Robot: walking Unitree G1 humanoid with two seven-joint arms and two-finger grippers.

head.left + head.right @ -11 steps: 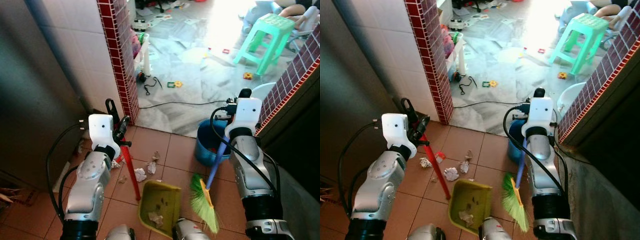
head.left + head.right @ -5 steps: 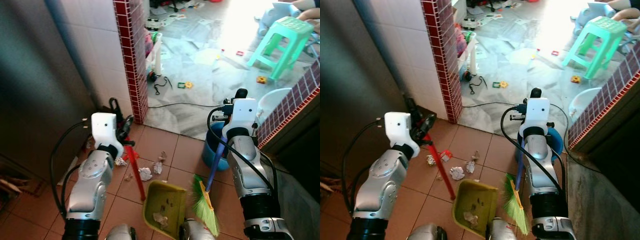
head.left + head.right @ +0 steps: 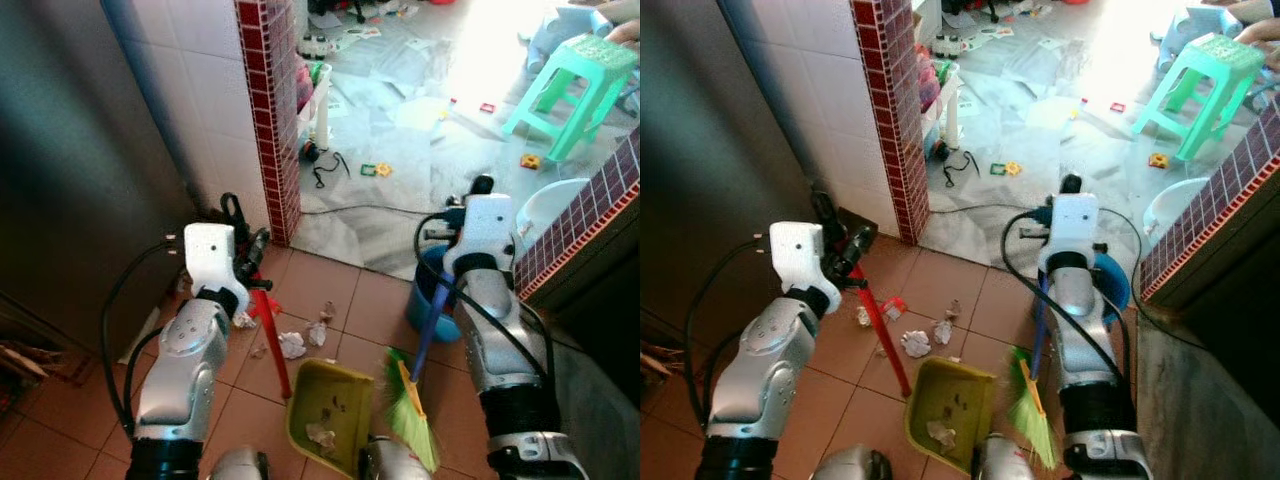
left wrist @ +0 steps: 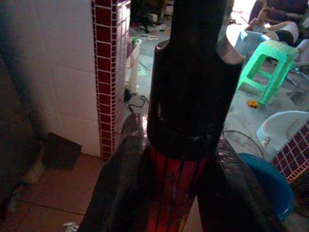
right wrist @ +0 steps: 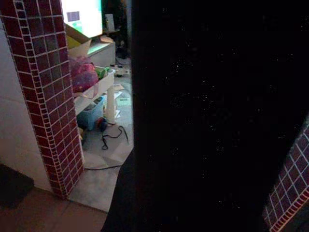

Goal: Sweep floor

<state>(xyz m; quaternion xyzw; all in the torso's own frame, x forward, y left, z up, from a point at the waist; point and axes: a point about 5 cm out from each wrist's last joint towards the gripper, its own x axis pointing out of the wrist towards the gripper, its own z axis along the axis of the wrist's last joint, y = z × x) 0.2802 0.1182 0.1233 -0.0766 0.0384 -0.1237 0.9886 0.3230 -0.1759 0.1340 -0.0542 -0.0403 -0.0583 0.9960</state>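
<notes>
**Dustpan down, broom beside it on the terracotta tiles**

We have the yellow-green plastic dustpan (image 3: 327, 405) sitting on the reddish floor tiles (image 3: 330, 280), low between our two arms, and in its scoop lie a crumpled scrap of white paper and a few dark crumbs. Its red handle (image 3: 270, 330) rises at a slant up to the left gripper (image 3: 250, 262), whose jaws are closed around it; the left wrist view shows the ribbed red shaft with a black cap squeezed between the two black fingers (image 4: 116, 193).

Just right of the pan stands the broom (image 3: 412, 420), green and yellow bristles fanned on the tiles, its blue stick running up to the right gripper (image 3: 462, 215). Those jaws are closed around the stick; the right wrist view is mostly a dark shape close to the lens.

Ahead of the pan, crumpled paper wads (image 3: 292, 345) lie loose on the tiles, with a small red scrap (image 3: 892, 307) near them. A round blue bucket (image 3: 425, 295) sits behind the broom stick, its contents hidden from us. Beyond, a red mosaic-tiled pillar (image 3: 270, 110) edges a pale marble floor (image 3: 400, 150) strewn with small toys and a black cable (image 3: 325, 170), with a mint-green plastic stool (image 3: 575, 80) at the far right.
</notes>
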